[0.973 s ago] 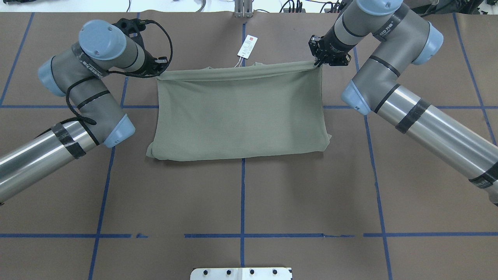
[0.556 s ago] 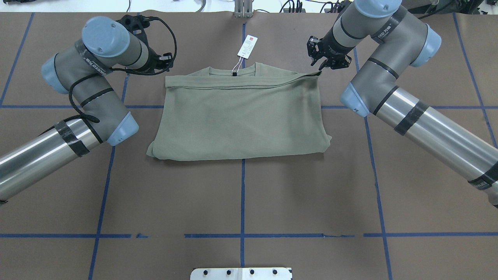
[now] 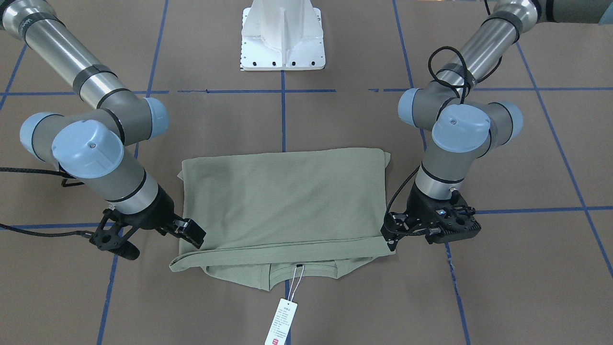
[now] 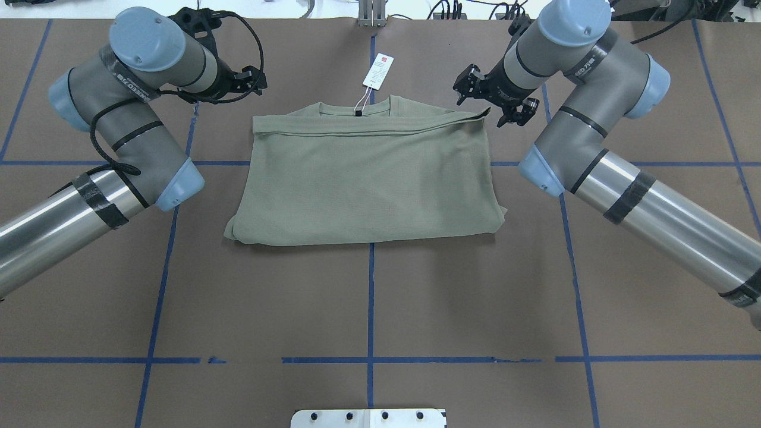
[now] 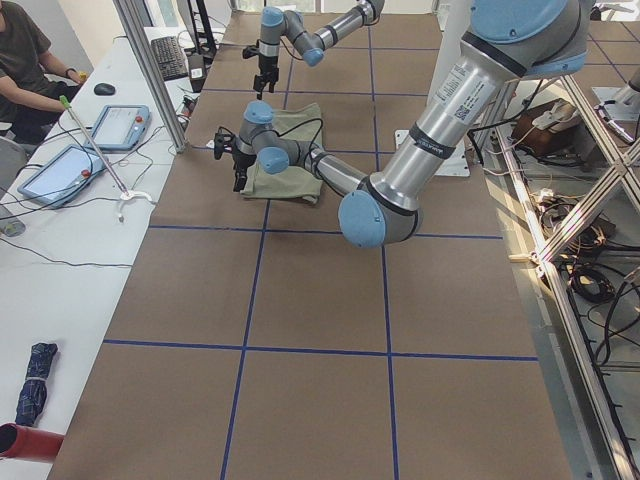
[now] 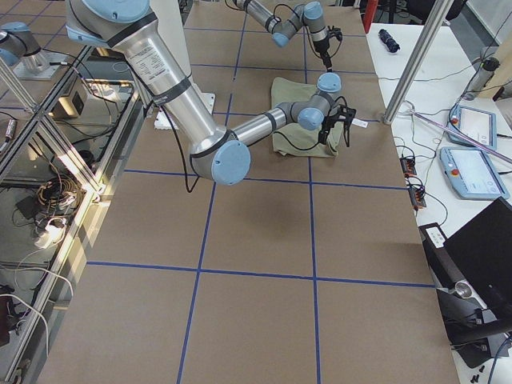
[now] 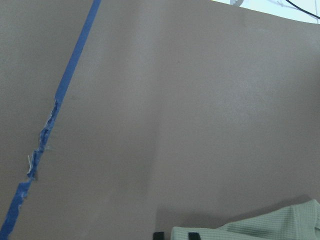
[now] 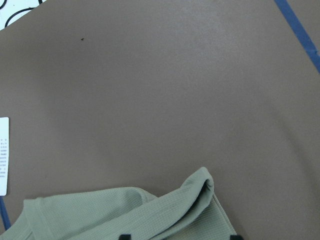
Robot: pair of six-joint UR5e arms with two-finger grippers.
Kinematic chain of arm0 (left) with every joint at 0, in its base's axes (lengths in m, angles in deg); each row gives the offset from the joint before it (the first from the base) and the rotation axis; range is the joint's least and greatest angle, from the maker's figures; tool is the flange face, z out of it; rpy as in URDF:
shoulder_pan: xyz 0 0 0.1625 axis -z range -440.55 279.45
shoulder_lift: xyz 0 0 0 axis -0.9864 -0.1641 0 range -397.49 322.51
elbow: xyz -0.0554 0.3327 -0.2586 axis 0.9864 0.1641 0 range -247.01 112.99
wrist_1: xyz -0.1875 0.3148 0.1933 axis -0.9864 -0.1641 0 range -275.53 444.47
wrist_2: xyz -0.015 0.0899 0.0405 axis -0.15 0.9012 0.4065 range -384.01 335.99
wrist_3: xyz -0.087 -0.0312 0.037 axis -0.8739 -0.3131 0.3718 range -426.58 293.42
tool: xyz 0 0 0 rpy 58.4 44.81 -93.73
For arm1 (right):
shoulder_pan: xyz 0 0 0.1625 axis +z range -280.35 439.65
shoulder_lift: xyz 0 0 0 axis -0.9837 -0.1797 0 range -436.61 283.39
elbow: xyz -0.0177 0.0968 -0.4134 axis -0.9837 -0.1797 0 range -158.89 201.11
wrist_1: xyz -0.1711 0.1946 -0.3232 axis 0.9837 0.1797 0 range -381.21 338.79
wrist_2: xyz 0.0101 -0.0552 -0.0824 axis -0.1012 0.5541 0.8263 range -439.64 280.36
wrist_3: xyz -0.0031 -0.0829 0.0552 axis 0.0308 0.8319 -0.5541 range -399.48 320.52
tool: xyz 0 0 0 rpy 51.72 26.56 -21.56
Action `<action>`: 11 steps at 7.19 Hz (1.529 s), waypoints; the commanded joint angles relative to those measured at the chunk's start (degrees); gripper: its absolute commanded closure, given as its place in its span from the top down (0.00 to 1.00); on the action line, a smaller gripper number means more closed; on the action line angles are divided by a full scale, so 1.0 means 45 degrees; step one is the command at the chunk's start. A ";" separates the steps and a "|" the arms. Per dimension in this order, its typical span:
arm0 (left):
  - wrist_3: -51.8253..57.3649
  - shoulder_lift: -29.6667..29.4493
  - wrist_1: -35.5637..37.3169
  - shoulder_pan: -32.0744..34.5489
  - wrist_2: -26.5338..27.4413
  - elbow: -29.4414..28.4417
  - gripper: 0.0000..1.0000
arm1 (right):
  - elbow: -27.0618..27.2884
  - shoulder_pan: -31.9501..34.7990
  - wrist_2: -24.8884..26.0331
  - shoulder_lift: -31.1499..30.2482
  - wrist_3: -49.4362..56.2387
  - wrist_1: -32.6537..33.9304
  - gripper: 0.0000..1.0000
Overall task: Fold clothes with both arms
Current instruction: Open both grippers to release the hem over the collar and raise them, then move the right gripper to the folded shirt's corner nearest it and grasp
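- Folding looked well advanced: the shirt [image 4: 368,178] lay mid-table as a flat, wide rectangle, its upper layer doubled over and ending just short of the collar [image 4: 357,109], which peeked out on the far side with the hang tag [image 4: 378,71] lying beyond it. No sleeves showed, so I judged them tucked inside.
- Left gripper [image 4: 252,82] hovered just off the shirt's far corner on its side, carrying nothing. Its wrist view showed the fingertips spread wide above bare table, with the cloth's corner beside them.
- Right gripper [image 4: 493,98] stood over the opposite far corner with its jaws spread wide and empty. That corner sat puckered up rather than flat.
- What seemed left was smoothing that raised corner and possibly a side-to-side fold to narrow the bundle.
- The edge nearest the robot was a clean crease, though its two ends flared out a little, and the top layer's far edge ran slightly askew.
- Plenty of bare table [image 4: 368,297] lay between shirt and robot and out to both sides, while the far side was tighter, with the tag and both wrists there.
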 commanded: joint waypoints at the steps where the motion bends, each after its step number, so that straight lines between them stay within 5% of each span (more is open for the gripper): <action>1: 0.0111 0.0349 0.0042 0.0096 -0.0262 0.0820 0.99 | 0.2503 -0.1097 0.0104 -0.1935 -0.0676 0.0014 1.00; 8: 0.0091 0.0703 0.0042 0.0077 -0.0302 0.1390 0.99 | 0.3294 -0.2252 0.0105 -0.3428 -0.0799 0.0093 1.00; 9: 0.0091 0.0703 0.0023 0.0077 -0.0302 0.1390 0.99 | 0.3372 -0.2331 0.0105 -0.3428 -0.0799 0.0093 0.82; 10: 0.0091 0.0703 0.0023 0.0077 -0.0282 0.1390 0.99 | 0.3489 -0.2332 0.0047 -0.3467 -0.0799 0.0113 0.28; 11: 0.0072 0.0683 0.0023 0.0058 -0.0282 0.1390 0.99 | 0.3490 -0.2332 -0.0031 -0.3660 -0.0799 0.0093 0.00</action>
